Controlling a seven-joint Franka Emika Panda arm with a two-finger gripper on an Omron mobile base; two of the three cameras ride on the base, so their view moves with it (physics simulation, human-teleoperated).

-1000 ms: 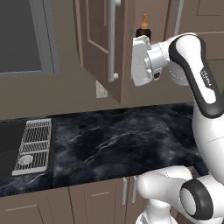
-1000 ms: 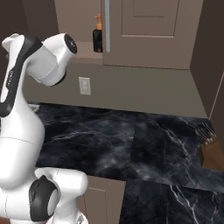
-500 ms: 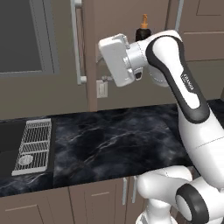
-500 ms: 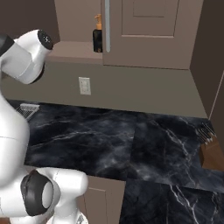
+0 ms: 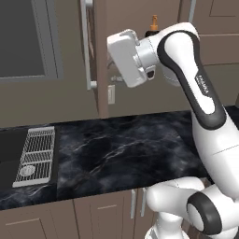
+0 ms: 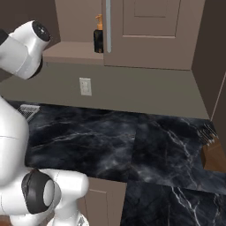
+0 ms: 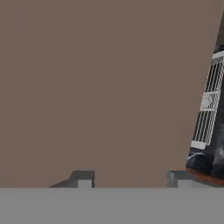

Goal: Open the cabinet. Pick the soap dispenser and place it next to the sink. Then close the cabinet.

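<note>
The cabinet's left door (image 5: pixel 99 56) stands swung out to the left, its silver bar handle (image 5: pixel 87 46) facing the window side. The right door (image 6: pixel 150 35) is shut. The soap dispenser (image 6: pixel 98 37), black with an orange pump, stands upright on the open cabinet's floor (image 6: pixel 70 49); its pump top (image 5: pixel 154 21) peeks over my arm. My gripper (image 7: pixel 130 178) is open, fingertips (image 7: pixel 83 177) apart, close against the brown door face with nothing between them. My white hand (image 5: pixel 126 58) hovers just right of the open door, left of the dispenser. The sink (image 5: pixel 9 154) lies at the counter's far left.
A metal grid rack (image 5: pixel 35 156) sits in the sink beside the black marble counter (image 5: pixel 121 144). A wall outlet (image 6: pixel 85 86) is under the cabinet. A knife block (image 6: pixel 212 152) stands at the counter's right end. A dark window (image 5: pixel 23 37) is left of the door.
My hand has swept left from beside the dispenser, and the left door has swung further open with it. The dispenser has not moved.
</note>
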